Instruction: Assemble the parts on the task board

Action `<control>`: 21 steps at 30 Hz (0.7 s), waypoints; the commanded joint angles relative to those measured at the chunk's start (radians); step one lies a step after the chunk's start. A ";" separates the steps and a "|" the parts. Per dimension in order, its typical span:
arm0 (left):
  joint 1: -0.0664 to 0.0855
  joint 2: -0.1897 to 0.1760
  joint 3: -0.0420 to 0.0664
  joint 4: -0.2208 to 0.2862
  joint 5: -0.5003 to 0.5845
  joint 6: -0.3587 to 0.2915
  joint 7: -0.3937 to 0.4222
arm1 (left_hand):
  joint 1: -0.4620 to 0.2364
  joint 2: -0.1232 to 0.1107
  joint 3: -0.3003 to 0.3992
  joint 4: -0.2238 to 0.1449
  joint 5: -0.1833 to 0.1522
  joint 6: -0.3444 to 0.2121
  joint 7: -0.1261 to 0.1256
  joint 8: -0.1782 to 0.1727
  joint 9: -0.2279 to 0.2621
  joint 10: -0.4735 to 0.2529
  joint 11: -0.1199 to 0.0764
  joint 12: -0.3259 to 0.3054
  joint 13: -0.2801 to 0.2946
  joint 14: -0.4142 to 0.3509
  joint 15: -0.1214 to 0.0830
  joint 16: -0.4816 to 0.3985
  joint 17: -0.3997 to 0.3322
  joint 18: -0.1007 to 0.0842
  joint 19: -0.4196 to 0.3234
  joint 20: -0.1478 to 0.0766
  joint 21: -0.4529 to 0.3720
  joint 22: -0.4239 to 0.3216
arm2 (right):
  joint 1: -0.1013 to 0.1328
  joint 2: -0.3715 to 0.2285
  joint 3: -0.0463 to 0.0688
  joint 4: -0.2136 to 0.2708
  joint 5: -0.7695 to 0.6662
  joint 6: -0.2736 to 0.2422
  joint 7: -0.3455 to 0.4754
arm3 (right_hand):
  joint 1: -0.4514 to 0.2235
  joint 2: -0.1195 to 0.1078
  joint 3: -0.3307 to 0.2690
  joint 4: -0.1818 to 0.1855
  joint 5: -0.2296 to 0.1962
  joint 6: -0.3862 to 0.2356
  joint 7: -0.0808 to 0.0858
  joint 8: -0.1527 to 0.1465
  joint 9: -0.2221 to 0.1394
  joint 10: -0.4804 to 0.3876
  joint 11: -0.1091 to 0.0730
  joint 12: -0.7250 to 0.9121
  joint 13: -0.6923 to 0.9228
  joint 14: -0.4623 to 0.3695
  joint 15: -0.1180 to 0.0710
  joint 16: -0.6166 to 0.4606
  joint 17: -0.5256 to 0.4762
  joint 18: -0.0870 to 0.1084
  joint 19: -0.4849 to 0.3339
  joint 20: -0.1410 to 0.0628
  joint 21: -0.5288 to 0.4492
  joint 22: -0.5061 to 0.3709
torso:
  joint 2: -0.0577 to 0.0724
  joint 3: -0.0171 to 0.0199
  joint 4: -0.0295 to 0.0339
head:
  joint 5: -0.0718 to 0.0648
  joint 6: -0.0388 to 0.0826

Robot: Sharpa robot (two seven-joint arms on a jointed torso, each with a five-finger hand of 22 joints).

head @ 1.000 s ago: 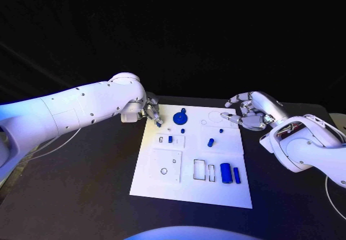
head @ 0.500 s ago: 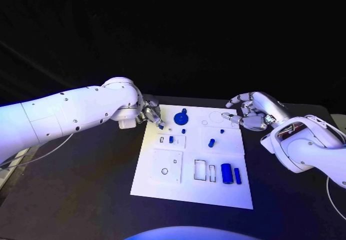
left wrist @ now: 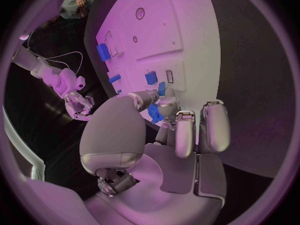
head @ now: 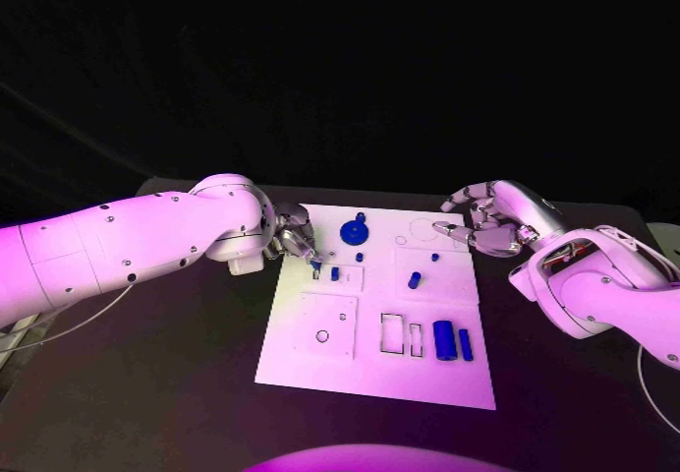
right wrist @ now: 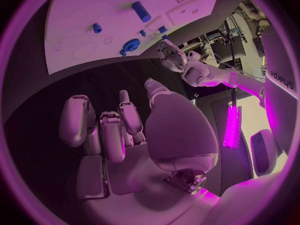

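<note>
The black table (head: 170, 393) is seen to carry the white task board (head: 355, 364) at its centre. On the board, a blue disc-shaped part (head: 353, 232) lies toward 12 o'clock, a large blue cylinder (head: 443, 340) toward 4 o'clock with a slimmer blue bar (head: 465, 343) just beside it, and a short blue peg (head: 414, 280) near the middle. The left hand (head: 295, 236) is held at the board's 10 o'clock edge, a small blue part (left wrist: 154, 113) pinched at its fingertips. The right hand (head: 489, 224) is held at 2 o'clock, fingers curled apart, nothing gripped.
</note>
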 commanded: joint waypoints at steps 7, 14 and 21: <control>-0.012 -0.008 0.001 0.021 -0.056 -0.002 0.007 | -0.017 -0.006 0.184 -0.184 0.036 0.018 -0.007 0.005 0.003 0.010 -0.003 -0.002 -0.001 0.099 -0.006 0.002 0.247 -0.011 0.008 -0.002 0.008 0.006 | -0.003 0.002 0.000 -0.001 0.028 0.009 0.023 | 0.002 0.010 0.009 -0.001 0.004 -0.009 -0.003 0.005 -0.002 -0.024 -0.001 -0.030 -0.023 0.060 -0.010 -0.022 0.107 0.022 -0.023 -0.001 -0.052 0.017 | 0.000 0.0012 -0.0005 | 0.004 -0.001; -0.018 -0.005 0.000 0.021 -0.073 -0.004 0.007 | -0.022 -0.009 0.183 -0.187 0.057 0.022 -0.008 0.005 0.004 0.015 -0.003 0.001 0.003 0.100 -0.007 0.003 0.249 -0.012 0.009 -0.002 0.009 0.008 | -0.003 0.002 0.000 0.000 0.031 0.008 0.026 | 0.002 0.009 0.009 -0.001 0.004 -0.010 -0.003 0.005 -0.002 -0.025 -0.001 -0.031 -0.024 0.060 -0.010 -0.024 0.104 0.023 -0.024 -0.001 -0.055 0.015 | 0.000 0.0025 -0.0017 | 0.007 0.000; -0.021 0.002 -0.001 0.015 -0.077 0.006 0.006 | -0.025 -0.011 0.182 -0.187 0.068 0.024 -0.008 0.005 0.004 0.018 -0.004 0.003 0.006 0.100 -0.007 0.005 0.250 -0.012 0.010 -0.003 0.010 0.011 | -0.003 0.000 0.000 0.001 0.034 0.010 0.027 | 0.002 0.009 0.009 -0.001 0.003 -0.010 -0.003 0.005 -0.002 -0.023 -0.001 -0.029 -0.022 0.060 -0.010 -0.023 0.107 0.022 -0.023 -0.001 -0.053 0.016 | 0.001 0.0028 -0.0026 | 0.008 -0.002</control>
